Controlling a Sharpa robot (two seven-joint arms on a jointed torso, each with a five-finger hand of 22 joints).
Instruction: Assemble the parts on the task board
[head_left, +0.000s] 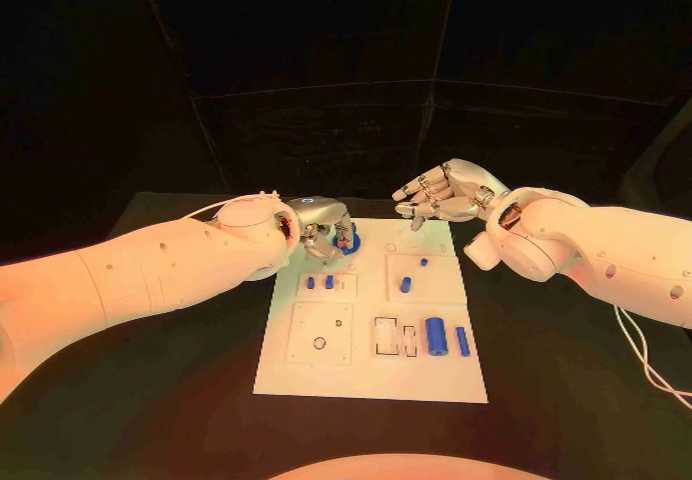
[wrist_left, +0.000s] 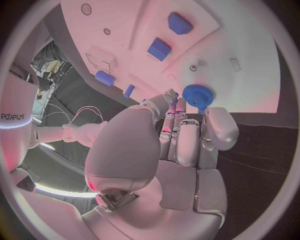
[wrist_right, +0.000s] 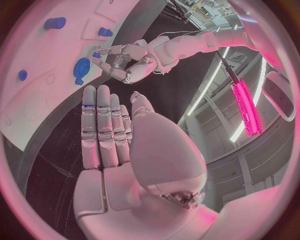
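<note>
Left hand (head_left: 320, 228) at blue knurled wheel (wrist_left: 198, 96), far-left corner of task board (head_left: 289, 370).
Fingertips reach the wheel's rim; firm grip not discernible. Small, rigid, light; ridged edge should take a pinch well. Right hand (head_left: 450, 193) hovers spread, empty, above board. Blue pegs (head_left: 319, 283) nearby crowd the approach; blue cylinder (head_left: 434, 336) well apart.

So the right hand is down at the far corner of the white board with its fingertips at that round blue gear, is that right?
Not quite: it is the left hand at the round blue gear, on the far corner of the white task board. The left wrist view shows its fingertips at the gear. The right hand hovers apart, holding nothing.
</note>
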